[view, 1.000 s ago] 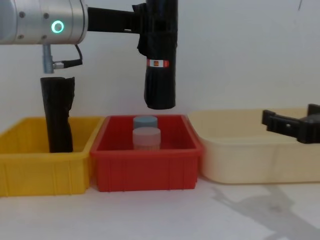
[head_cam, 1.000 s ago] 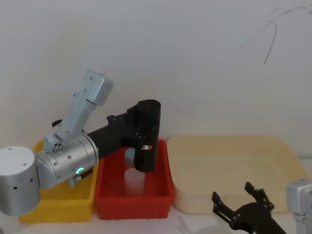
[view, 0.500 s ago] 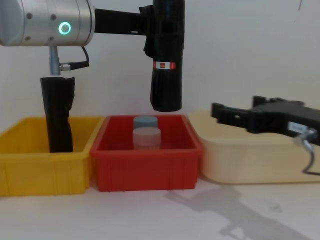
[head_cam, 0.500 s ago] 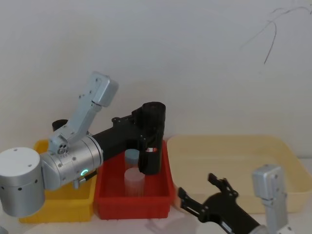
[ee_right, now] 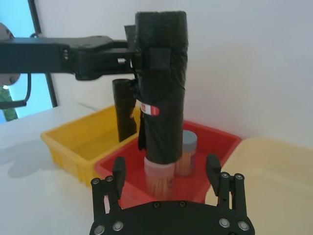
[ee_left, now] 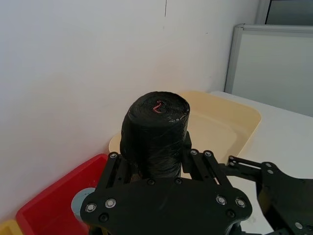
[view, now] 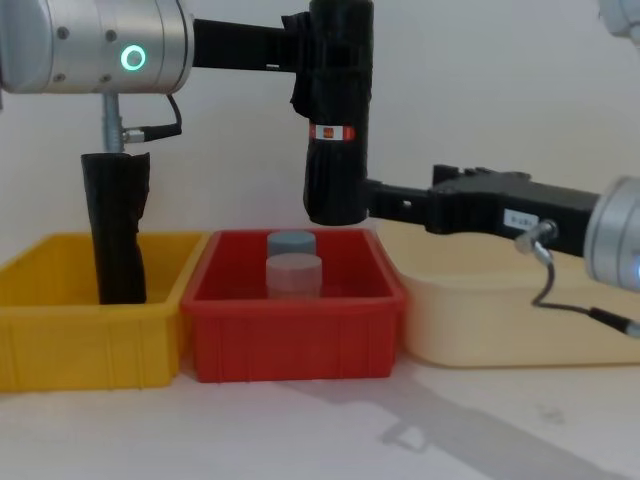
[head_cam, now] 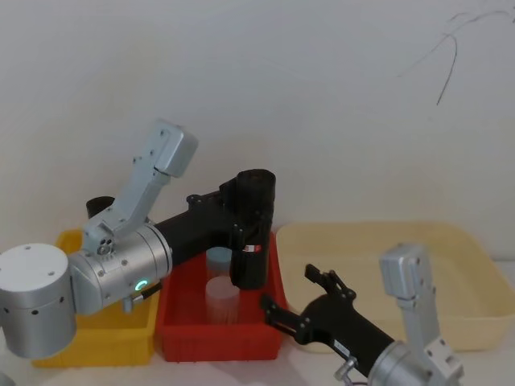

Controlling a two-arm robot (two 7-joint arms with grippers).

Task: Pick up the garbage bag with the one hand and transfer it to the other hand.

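Reaching in from the right, the right claw (view: 375,195) has come well forward since half a second ago. Its fingertips were then short of the red bin's right wall and now stand just beside the lower end of the garbage bag (view: 337,100). The left claw (view: 300,45) and its load have barely shifted.

Nearest lies the white bench (view: 300,430), smooth and matte. On it three plastic containers sit in a row: a yellow bin (view: 85,350), a red bin (view: 295,350) and a wider cream tray (view: 480,320) with rounded corners.

The right claw is black, long and angular, with a small white sticker (view: 520,218) and a thin grey cable (view: 560,300) looping below its silver wrist. It stretches level above the seam between red bin and cream tray. Its two fingers are spread wide with nothing between them; whether a tip touches the bag I cannot tell.

In the red bin a translucent jar (view: 293,275) with a pale lid stands before a blue-lidded jar (view: 291,243). A plain black roll (view: 115,230) stands upright in the yellow bin.

The garbage bag hangs upright above the red bin, clear of the jars — a tall black cylinder of crinkled, faintly glossy plastic with a narrow red-and-white band (view: 331,132) around its middle. The left claw clamps its upper part above the band, a finger on either side, and a green ring light (view: 133,58) glows on its silver wrist. Behind stands a bare white wall (view: 500,80).
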